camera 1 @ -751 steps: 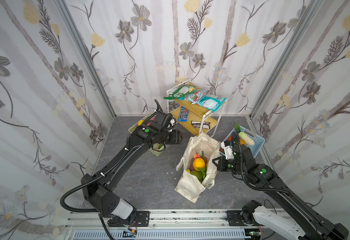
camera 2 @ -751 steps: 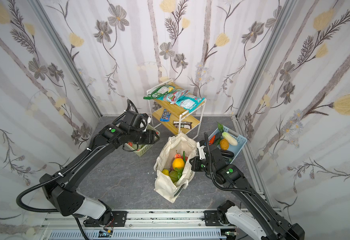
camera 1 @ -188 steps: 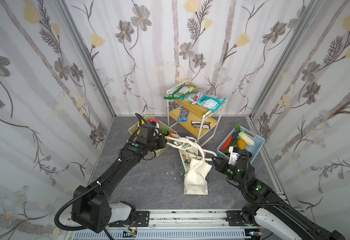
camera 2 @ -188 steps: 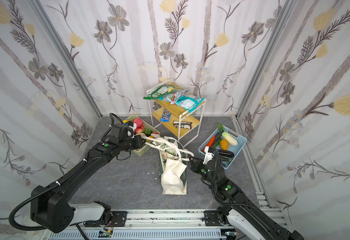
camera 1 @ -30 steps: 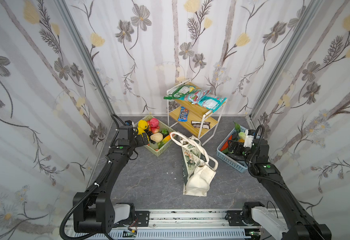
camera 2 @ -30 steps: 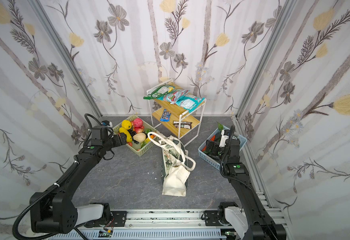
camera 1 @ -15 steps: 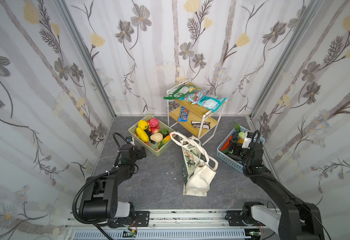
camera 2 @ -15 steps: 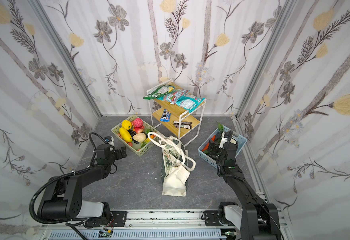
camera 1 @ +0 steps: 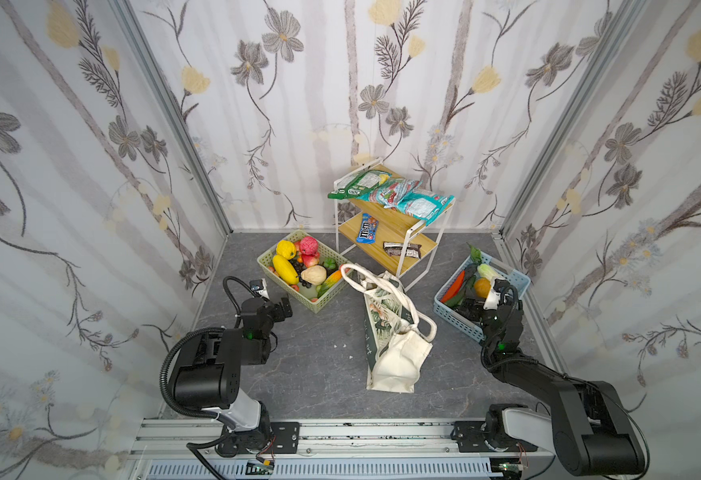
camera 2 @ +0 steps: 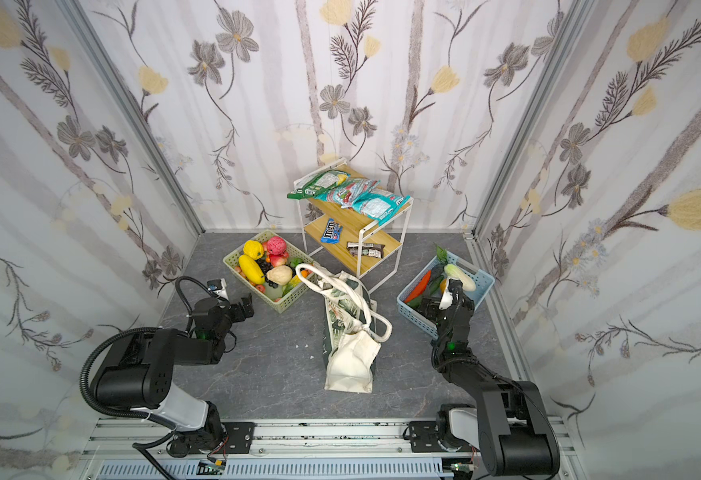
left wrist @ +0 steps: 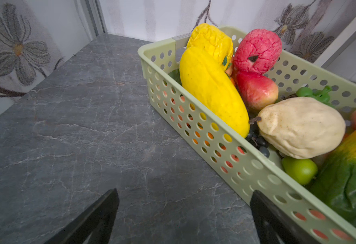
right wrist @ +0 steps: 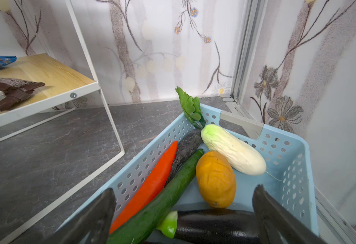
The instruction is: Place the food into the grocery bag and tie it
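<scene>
Where our left gripper (left wrist: pixel 183 196) hangs low over the grey floor (left wrist: pixel 78 126), its jaws stand spread wide with only bare stone between them. One finger (left wrist: pixel 265 215) sits just beside the outer wall of the pale green basket (left wrist: pixel 236 162). Past that finger the basket holds toy food: a long yellow fruit (left wrist: pixel 211 90), a cream pear (left wrist: pixel 299 126) and, farther off, a cracked red fruit (left wrist: pixel 257 50). Our right gripper (right wrist: pixel 184 190) has its jaws spread just as wide over the near end of the light blue basket (right wrist: pixel 143 169), with a dark eggplant (right wrist: pixel 215 224) lying crosswise below them. Beyond the tips lie an orange fruit (right wrist: pixel 215 177), a green cucumber (right wrist: pixel 168 194), a red pepper (right wrist: pixel 158 173) and a white radish (right wrist: pixel 234 150). Neither pair of jaws pinches anything. Between the two grippers and well apart from both, the grocery bag (camera 1: pixel 398 361) lies on the floor in both top views. Its white rope handles (camera 1: pixel 419 320) are gathered in loops over its mouth, and we cannot tell what it holds. Beyond the bag stands a white-framed shelf (camera 1: pixel 401 226) bearing snack packets (camera 1: pixel 403 197).
</scene>
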You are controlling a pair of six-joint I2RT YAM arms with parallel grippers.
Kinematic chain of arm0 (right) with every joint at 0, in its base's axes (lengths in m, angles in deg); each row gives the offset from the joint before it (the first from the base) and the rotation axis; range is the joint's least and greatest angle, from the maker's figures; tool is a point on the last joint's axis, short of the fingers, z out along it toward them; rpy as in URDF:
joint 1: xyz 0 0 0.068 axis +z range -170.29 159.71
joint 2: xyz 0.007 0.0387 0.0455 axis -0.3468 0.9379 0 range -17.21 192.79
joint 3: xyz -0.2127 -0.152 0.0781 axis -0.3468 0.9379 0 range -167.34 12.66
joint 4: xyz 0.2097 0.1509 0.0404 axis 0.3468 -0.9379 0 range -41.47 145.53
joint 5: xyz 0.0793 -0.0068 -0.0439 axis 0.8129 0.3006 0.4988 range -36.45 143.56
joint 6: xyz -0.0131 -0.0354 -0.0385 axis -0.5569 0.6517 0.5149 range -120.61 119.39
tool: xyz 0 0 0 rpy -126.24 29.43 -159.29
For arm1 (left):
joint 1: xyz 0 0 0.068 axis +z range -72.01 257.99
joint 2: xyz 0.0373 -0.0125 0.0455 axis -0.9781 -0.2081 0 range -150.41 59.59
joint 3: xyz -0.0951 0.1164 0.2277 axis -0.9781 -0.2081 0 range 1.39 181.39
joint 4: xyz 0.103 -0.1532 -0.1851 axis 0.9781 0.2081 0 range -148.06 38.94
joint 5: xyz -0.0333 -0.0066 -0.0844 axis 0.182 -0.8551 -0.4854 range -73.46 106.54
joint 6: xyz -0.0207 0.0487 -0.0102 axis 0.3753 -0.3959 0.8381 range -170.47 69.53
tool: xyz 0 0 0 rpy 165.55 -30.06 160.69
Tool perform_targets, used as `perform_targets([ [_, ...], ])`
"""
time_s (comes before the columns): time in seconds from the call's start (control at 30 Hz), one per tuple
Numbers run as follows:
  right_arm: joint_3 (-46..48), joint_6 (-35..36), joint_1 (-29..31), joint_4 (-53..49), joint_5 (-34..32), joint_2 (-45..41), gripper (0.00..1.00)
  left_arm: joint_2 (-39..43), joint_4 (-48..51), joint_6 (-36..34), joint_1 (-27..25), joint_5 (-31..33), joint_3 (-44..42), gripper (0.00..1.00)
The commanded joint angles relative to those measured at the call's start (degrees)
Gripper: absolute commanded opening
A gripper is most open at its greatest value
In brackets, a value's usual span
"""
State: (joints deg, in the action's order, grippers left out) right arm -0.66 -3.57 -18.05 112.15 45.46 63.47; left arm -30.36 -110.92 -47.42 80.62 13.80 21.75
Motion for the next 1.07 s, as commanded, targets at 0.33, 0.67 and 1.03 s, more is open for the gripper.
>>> perform_targets([
  [0.33, 1.9, 1.5, -0.1, 18.2, -0.2, 5.5, 1.0, -0.2, -0.4, -3.8, -0.6, -6.5, 1.6, 1.0],
  [0.67, 2.0, 1.6, -0.1, 18.4, -0.1, 5.5, 1.0, -0.2, 0.7, -2.4, -1.1, -1.4, 2.2, 1.0],
  [1.03, 2.0, 1.5, -0.1, 18.4, 0.0, 5.5, 1.0, -0.1, 0.8, -2.4, -1.2, -1.3, 2.2, 1.0],
])
